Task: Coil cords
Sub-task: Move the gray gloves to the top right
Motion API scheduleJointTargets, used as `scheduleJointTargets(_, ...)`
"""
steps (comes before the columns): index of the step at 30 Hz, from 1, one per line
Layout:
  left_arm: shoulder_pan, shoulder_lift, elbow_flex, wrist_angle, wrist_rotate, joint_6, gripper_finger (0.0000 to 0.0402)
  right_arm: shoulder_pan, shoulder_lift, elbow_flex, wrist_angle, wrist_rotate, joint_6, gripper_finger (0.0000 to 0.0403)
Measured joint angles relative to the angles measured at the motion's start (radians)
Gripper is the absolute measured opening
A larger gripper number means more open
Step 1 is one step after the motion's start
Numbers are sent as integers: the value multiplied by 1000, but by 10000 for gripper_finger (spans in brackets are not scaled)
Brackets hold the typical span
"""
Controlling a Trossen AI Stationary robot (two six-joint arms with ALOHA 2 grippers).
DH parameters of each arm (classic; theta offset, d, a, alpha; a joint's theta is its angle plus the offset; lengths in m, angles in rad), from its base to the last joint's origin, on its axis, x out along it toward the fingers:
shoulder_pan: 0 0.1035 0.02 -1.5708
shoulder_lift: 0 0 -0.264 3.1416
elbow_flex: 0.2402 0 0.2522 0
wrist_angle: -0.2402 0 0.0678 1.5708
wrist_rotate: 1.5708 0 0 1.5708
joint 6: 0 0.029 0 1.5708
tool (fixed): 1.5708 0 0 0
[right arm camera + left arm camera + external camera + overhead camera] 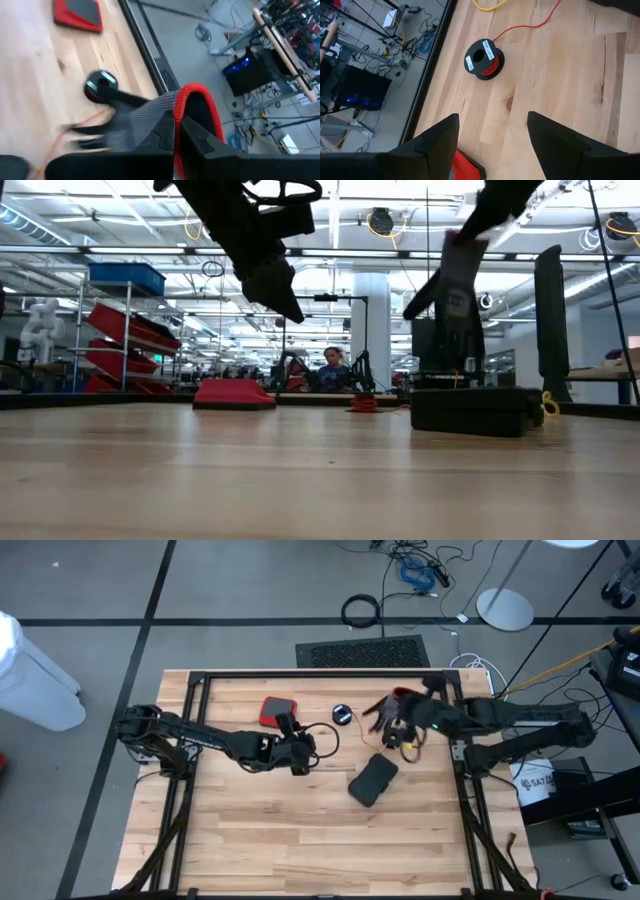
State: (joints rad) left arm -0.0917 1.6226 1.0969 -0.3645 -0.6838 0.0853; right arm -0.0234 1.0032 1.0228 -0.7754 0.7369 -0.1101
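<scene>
A small black reel wound with red-orange cord lies flat on the wooden table; its loose cord trails away across the boards. A bit of yellow cord lies beyond it. My left gripper hovers open above the table, short of the reel, with nothing between its fingers. My right gripper is up at the table's far right, shut on a grey glove with a red cuff. My right gripper pinches the glove's red-hemmed cuff between its two fingers. The glove hangs below the gripper with its fingers drooping, and in the low view it hangs clear of the table.
A flat red case lies at the far middle, left of the reel. A black pouch lies right of centre. A black frame rims the table; cables lie on the floor beyond.
</scene>
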Motion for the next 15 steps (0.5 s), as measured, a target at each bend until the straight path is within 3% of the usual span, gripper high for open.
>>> scheduleJointTargets(10, 1, 0, 0, -1, 0, 3, 244, -247, 119, -101, 412, -182, -182, 0)
scheduleJointTargets(15, 1, 0, -1, -1, 3, 3, 244, -323, 192, -103, 491, -189, -206, 0)
